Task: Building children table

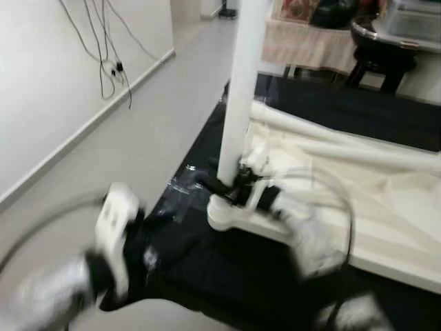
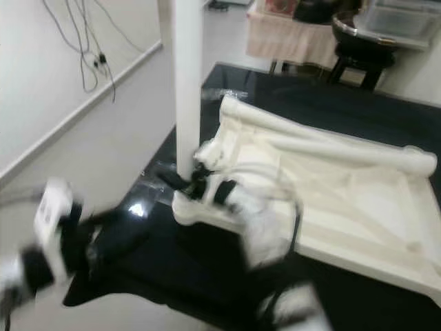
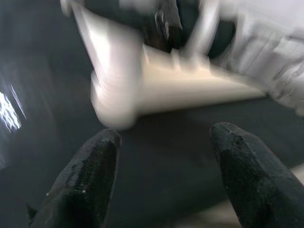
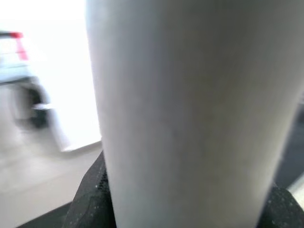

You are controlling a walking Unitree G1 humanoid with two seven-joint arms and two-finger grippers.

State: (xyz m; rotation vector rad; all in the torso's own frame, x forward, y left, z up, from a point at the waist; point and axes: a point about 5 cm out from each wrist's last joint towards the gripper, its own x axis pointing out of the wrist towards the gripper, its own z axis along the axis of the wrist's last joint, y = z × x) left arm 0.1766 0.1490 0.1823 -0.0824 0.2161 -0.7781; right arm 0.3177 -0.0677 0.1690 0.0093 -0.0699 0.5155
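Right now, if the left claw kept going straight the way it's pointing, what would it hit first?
Probably the rounded corner of the upturned white table top, lying on the black mat. The left claw is open and points over bare mat toward that corner, though blur makes depth uncertain.

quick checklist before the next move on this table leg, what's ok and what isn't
1. Table leg upright at the corner socket of the upturned tabletop: ok.
2. Right gripper on the leg's base, jaws on both sides of it in the right wrist view: ok.
3. Leg fully seated in the socket: cannot tell, the joint is blurred.
4. Left gripper free, jaws open, over the black mat near the corner: ok.
5. Picture steady enough to judge alignment: not ok, both arms are blurred.
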